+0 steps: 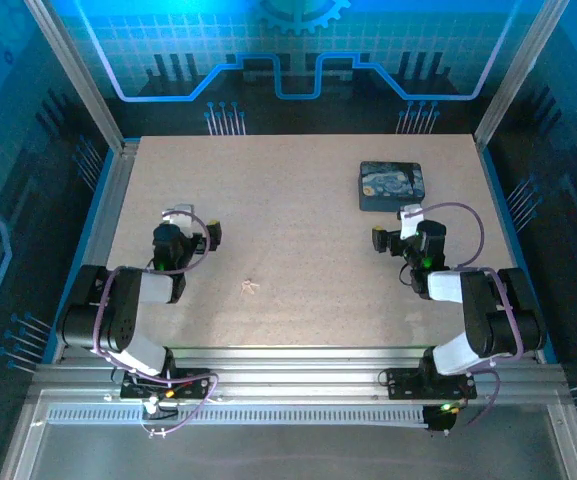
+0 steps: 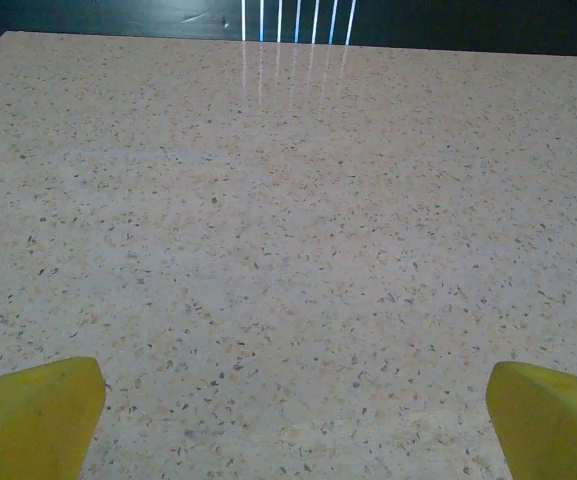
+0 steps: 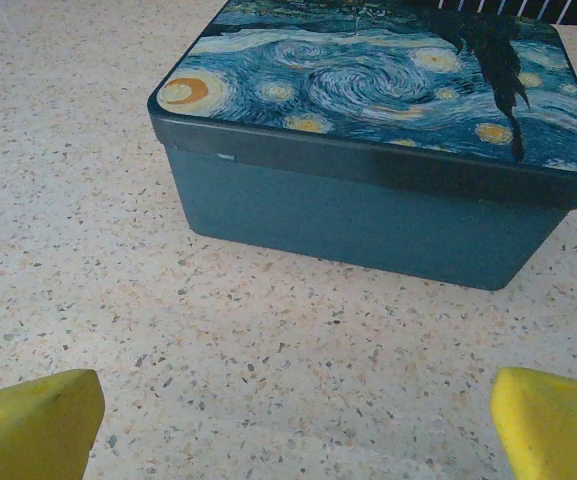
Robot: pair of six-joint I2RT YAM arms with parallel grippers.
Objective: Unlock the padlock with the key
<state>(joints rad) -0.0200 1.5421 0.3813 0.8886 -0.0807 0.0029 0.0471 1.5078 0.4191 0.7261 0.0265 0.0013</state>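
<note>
Yellow fingertips point(image 3: 38, 420) of the right gripper point(image 3: 293, 425) stand spread wide, holding nothing; the left gripper point(image 2: 293, 425) likewise. The key point(image 1: 251, 287), a pale sliver, lies at seven o'clock from the table point(image 1: 298, 200) centre, the starry-painted box point(image 1: 391, 186) at two o'clock. The padlock is too small to make out.

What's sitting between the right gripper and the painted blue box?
Nothing: the right wrist view shows bare speckled table from the open right gripper to the box.
</note>
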